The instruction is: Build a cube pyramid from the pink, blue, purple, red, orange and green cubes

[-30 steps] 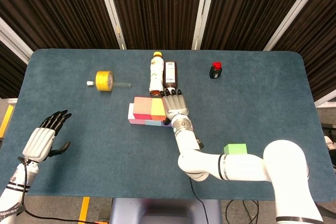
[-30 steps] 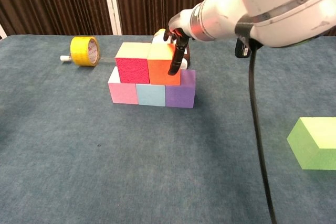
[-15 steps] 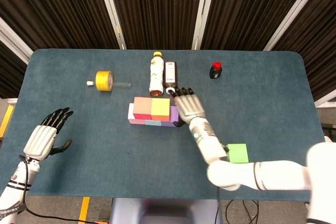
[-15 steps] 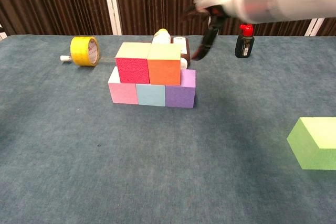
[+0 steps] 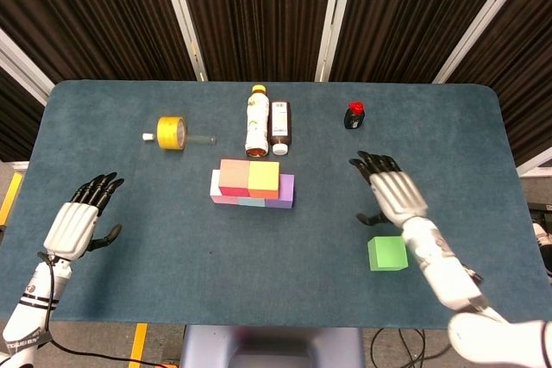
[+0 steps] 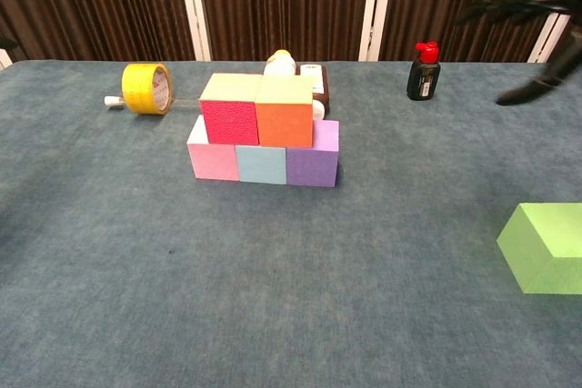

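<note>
A: Stock check, worktop (image 5: 129, 239), blue cloth. Cubes first?

B: Bottom row, L to R in chest view: pink cube (image 6: 214, 158), blue cube (image 6: 261, 164), purple cube (image 6: 312, 163), all touching. 2nd row on top: red cube (image 6: 229, 121) w/ orange cube (image 6: 285, 123) beside it, touching. Nothing on top of those.

A: Green cube?

B: Green cube (image 5: 387, 252) sits alone on the worktop, well apart from the stack, toward the robot's R side, near front edge. Chest view shows it at far R, partly cut off (image 6: 546, 247).

A: Hands?

B: Right hand (image 5: 392, 191) above the worktop, just behind the green cube, fingers spread, holds nothing, not touching the cube as far as I can tell. Blurred in chest view. Left hand (image 5: 82, 220) low at L edge, fingers apart, holds nothing.

A: Misc items?

B: Behind the stack: white bottle w/ yellow cap (image 5: 255, 120) lying flat, dark bottle (image 5: 279, 125) lying just beside it. Yellow tape roll (image 5: 172, 133) to the L, w/ a thin clear stick-like item next to it, can't ID. Small black bottle, red cap (image 5: 354, 115), upright, back R.
</note>
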